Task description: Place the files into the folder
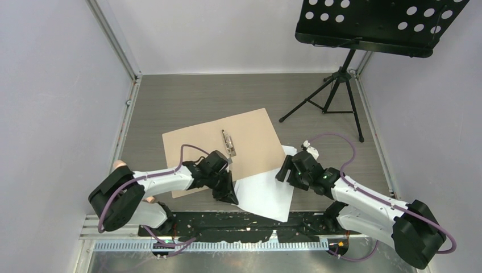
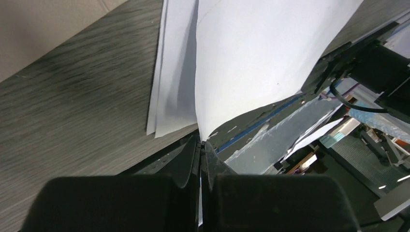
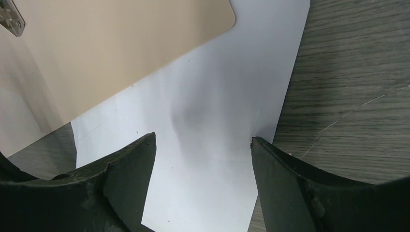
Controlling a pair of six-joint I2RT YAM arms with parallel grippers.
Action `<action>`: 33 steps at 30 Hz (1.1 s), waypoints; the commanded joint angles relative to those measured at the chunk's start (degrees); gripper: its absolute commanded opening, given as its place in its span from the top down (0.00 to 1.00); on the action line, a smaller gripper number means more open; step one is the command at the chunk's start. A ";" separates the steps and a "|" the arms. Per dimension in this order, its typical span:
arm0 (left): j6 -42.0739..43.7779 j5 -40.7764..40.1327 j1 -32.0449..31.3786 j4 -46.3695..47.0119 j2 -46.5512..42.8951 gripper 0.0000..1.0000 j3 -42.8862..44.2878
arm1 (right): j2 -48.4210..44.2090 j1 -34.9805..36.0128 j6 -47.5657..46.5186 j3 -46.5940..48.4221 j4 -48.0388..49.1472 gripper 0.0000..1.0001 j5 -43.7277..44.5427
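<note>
Two grippers are working on the files (image 1: 266,196), which are lying on the tabletop (image 1: 170,96) with one edge tucked under the folder (image 1: 256,133). The left gripper (image 2: 202,145) is pinching the top one's corner, jaws fully closed. The right gripper (image 3: 203,140) is hovering wide open and empty over their right edge. I judge that a slow, low lift is needed here, so the floppy paper is not slipping free or creasing.

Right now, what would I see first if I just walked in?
The big brown folder lies flat mid-table, with white files poking out from under its near corner. The left end effector pinches one sheet's corner while the right end effector hangs open above them. A black music stand stands at the far right.
</note>
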 commanded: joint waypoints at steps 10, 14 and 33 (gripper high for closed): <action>-0.87 8.88 0.46 -4.57 -10.49 1.00 10.99 | -9.62 0.22 -4.29 17.57 -17.94 0.16 9.61; 2.34 9.49 0.46 -10.77 -14.42 1.00 19.12 | -9.37 0.15 -6.34 25.71 -21.05 0.13 11.48; 12.09 -13.72 6.16 -22.13 -6.44 1.00 56.77 | -12.92 -14.80 1.99 29.30 -28.93 0.05 -13.95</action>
